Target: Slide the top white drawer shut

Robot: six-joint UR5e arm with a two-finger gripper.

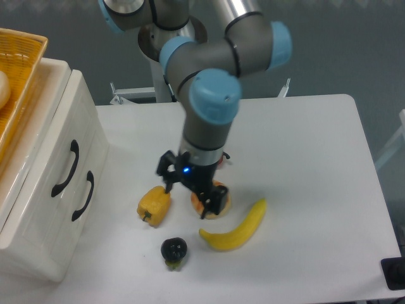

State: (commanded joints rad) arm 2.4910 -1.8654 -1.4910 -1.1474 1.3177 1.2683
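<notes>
Jaws of my gripper (pixel 190 193) hang released, holding nothing, over mid-counter above a donut (pixel 218 201), well apart from the top white drawer (pixel 54 158), which sits flush in its cabinet at the counter's (pixel 304 152) left edge.

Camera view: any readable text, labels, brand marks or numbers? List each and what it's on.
None readable.
The top white drawer and the lower drawer front: plain white, only black handles.
Robot arm and gripper: no legible marking; a small blue light shows on the wrist, not a sign.
Banana, yellow pepper, orange basket: no labels.
</notes>
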